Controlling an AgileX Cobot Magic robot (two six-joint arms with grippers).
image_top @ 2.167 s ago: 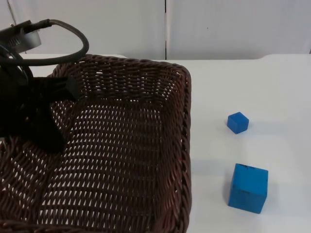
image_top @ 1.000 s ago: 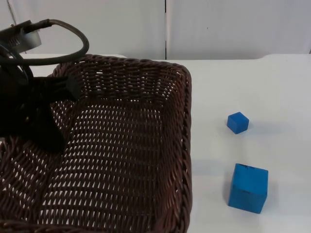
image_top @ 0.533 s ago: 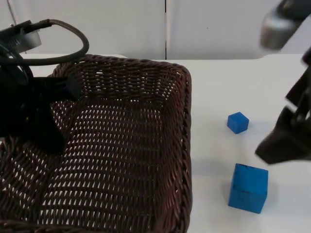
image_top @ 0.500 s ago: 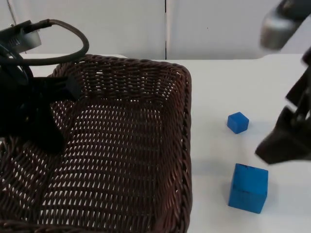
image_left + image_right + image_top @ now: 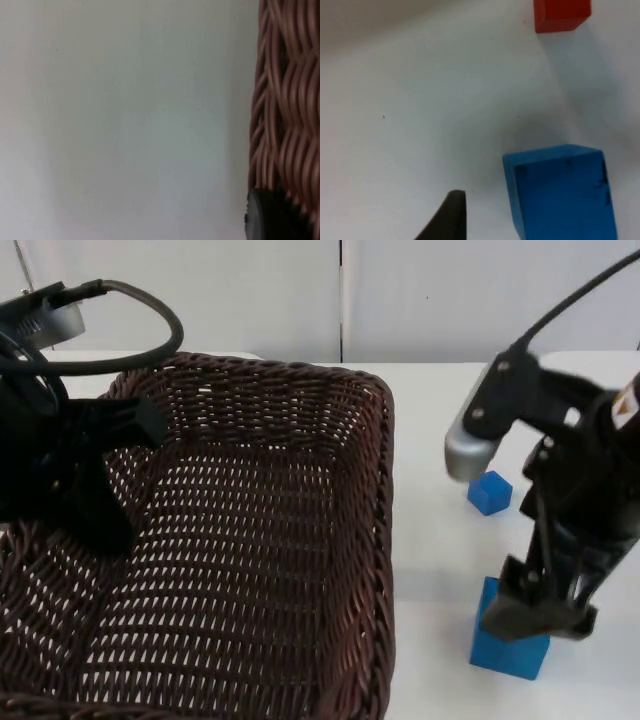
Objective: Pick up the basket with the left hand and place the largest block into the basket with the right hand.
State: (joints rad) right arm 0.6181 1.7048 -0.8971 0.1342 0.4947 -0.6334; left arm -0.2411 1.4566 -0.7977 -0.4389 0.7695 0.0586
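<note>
the right gripper [image 5: 540,612] hangs right over the big blue block [image 5: 508,648], and i cannot tell how far its fingers are spread. if it drops off-centre, a finger could bump the block and push it away. the left gripper [image 5: 95,470] holds the basket [image 5: 300,540] by its rim. the small blue block [image 5: 489,492] sits nearby.

No text I can read from here, no labels, brands, numbers or signs, only unreadable black scuffs on the large blue block [image 5: 562,192]
</note>
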